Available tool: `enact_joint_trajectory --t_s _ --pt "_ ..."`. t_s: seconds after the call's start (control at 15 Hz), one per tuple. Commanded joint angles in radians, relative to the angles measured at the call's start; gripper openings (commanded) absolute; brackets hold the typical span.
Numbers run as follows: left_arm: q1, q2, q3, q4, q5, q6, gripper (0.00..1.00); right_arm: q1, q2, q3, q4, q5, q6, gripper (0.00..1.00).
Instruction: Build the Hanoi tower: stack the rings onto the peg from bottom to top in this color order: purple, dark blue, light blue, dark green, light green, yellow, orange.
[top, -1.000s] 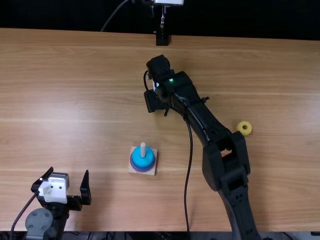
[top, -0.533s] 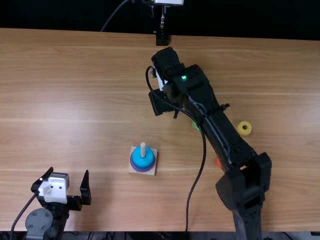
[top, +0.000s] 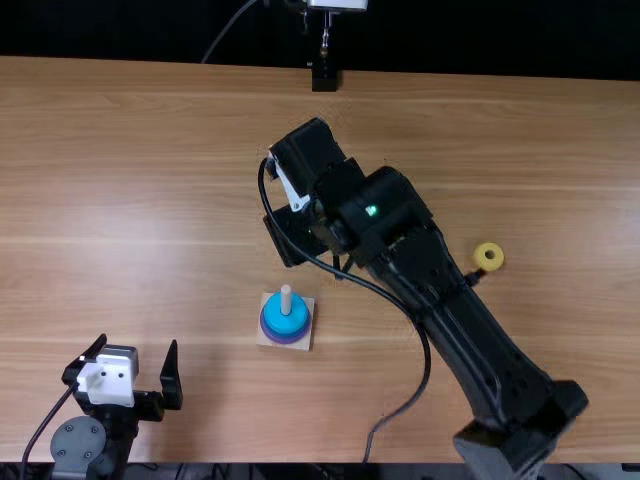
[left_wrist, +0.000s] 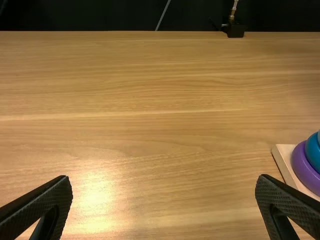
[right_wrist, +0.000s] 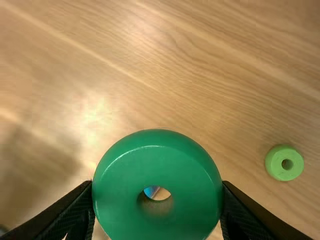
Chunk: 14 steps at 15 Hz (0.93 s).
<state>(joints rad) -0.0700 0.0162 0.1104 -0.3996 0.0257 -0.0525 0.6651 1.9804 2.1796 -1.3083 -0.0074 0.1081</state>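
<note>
Nearer the peg (top: 286, 298) than before, the right gripper (right_wrist: 157, 186) grasps the dark green ring (right_wrist: 117, 172) above the table (top: 130, 220), apparently step four; the left gripper (top: 139, 342) is parted, empty. Next, that ring needs centring over the peg, then lowering onto the light blue ring (top: 287, 323)

The dark green ring (right_wrist: 157, 162) is smooth and glossy, the table (top: 150, 200) grained wood with a soft sheen. From the top view's centre, toward seven o'clock, the base (top: 303, 344) is pale, matt wood; toward three, the yellow ring (top: 496, 264) is perhaps matt plastic.
</note>
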Motion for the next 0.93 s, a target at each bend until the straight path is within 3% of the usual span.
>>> enact_joint_trajectory --t_s 0.0,0.4,0.87 --pt "0.012 -0.016 -0.11 -0.073 -0.004 0.012 1.0 0.034 -0.077 -0.007 -0.029 -0.005 0.006 0.0" --pt "0.012 -0.016 -0.11 -0.073 -0.004 0.012 1.0 0.126 -0.183 -0.173 -0.077 0.0 0.017 0.0" --pt "0.012 -0.016 -0.11 -0.073 -0.004 0.012 1.0 0.151 -0.183 -0.244 -0.073 0.0 0.021 0.0"
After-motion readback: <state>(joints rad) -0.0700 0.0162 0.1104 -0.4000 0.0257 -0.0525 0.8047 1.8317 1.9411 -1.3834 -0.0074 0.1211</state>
